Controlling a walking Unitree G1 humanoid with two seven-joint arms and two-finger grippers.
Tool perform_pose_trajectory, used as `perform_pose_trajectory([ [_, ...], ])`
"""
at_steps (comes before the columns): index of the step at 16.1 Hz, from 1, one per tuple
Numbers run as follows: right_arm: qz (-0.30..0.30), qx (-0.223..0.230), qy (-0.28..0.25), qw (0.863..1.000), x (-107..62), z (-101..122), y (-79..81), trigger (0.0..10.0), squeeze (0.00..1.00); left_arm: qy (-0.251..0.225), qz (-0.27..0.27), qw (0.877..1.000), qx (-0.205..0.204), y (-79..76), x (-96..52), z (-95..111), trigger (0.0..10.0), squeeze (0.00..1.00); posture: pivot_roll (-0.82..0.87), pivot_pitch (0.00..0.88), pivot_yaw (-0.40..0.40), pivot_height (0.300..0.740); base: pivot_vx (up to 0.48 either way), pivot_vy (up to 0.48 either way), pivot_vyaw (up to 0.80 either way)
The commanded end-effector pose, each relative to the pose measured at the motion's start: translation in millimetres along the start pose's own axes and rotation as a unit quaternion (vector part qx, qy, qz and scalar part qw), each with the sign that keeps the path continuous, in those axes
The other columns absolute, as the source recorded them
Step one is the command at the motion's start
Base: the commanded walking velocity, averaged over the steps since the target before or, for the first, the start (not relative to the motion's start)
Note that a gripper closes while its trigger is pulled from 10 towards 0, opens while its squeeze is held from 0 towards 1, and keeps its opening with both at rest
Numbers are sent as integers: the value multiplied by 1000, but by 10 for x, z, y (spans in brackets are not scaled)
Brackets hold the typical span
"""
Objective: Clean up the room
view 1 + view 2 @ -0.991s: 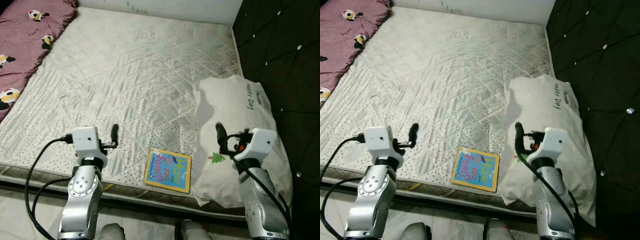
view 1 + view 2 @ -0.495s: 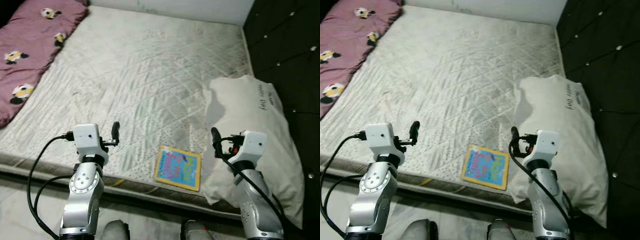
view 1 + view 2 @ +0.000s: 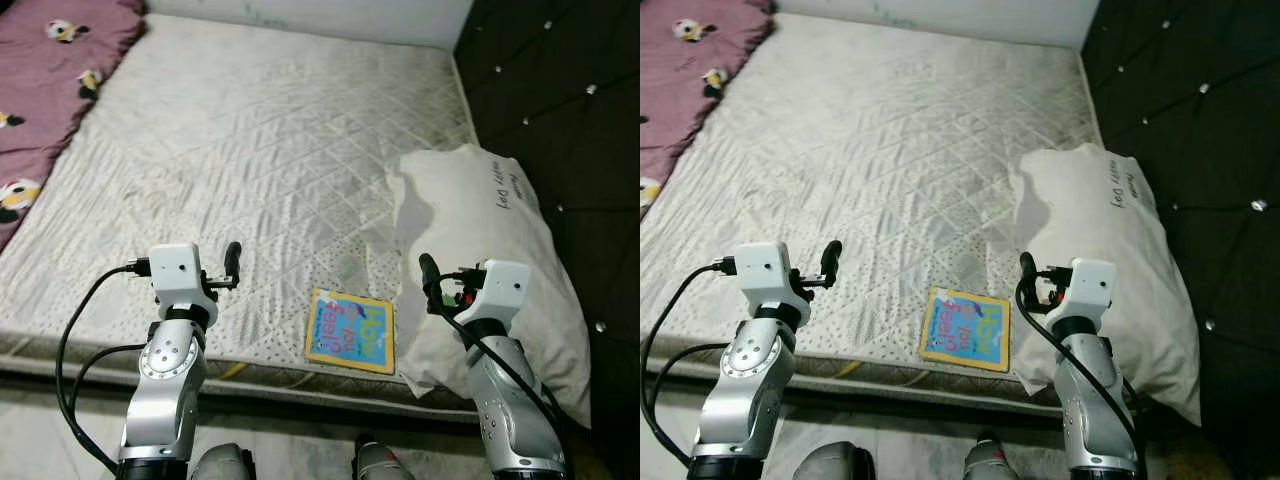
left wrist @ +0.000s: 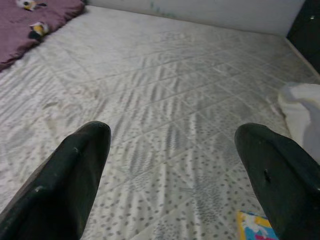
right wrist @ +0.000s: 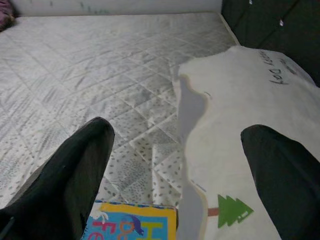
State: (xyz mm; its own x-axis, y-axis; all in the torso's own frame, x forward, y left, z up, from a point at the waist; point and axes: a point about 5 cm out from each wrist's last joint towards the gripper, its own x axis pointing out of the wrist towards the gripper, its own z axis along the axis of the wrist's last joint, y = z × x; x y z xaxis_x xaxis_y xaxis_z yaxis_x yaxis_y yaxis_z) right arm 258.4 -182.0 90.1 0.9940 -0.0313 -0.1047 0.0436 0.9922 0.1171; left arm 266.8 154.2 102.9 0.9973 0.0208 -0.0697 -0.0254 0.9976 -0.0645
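A small picture book with a blue and yellow cover lies flat near the front edge of the white quilted mattress. To its right a white pillow with a green tree print rests against the dark headboard side. My left gripper is raised over the mattress's front edge, left of the book, fingers wide apart and empty. My right gripper hovers at the pillow's near left edge, open, with the book's corner and the pillow between its fingers in the right wrist view.
A maroon blanket with panda prints lies along the mattress's far left. A black tufted headboard walls off the right side. A white wall bounds the far edge. Pale floor runs below the mattress's front edge.
The head camera has swung, so the whole scene shifted in the picture. Both arms hold the same raised pose; the book and pillow lie where they were.
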Motion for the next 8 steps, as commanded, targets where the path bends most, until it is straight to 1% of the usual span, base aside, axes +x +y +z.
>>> perform_pose_trajectory([
  [1,-6,0,0,1000,-7,-3,-40,10000,0,5,1,1000,-5,-4,-7,-21,10000,0,-28,133,-17,740,0,446,-800],
  [2,-8,0,-3,1000,-6,0,-40,10000,0,5,0,1000,-4,-4,-5,-19,10000,0,-28,133,-16,740,0,442,-581],
  [3,-11,-14,-6,1000,-7,7,-45,10000,0,5,0,1000,-4,-4,-4,-20,10000,0,-28,133,-16,740,0,446,0],
  [4,-15,-5,-7,1000,-10,3,-52,10000,0,5,-1,1000,-4,-8,-3,-22,10000,0,-30,130,-11,740,0,446,0],
  [5,-18,-8,-6,1000,-10,-1,-59,10000,0,5,-1,1000,-4,-10,-4,-23,10000,0,-30,130,-11,740,0,450,0],
  [6,-26,-39,-6,999,-1,-9,-74,10000,0,5,-3,1000,-4,-18,-2,-24,10000,0,-32,128,-11,740,0,454,0],
  [7,-17,-22,-10,1000,3,-12,-59,10000,0,6,-4,1000,-3,-25,1,-29,10000,0,-34,130,-12,740,0,461,0],
  [8,-21,-29,-11,999,4,-5,-69,10000,0,6,-4,1000,-3,-27,0,-29,10000,0,-34,130,-13,740,0,461,0],
])
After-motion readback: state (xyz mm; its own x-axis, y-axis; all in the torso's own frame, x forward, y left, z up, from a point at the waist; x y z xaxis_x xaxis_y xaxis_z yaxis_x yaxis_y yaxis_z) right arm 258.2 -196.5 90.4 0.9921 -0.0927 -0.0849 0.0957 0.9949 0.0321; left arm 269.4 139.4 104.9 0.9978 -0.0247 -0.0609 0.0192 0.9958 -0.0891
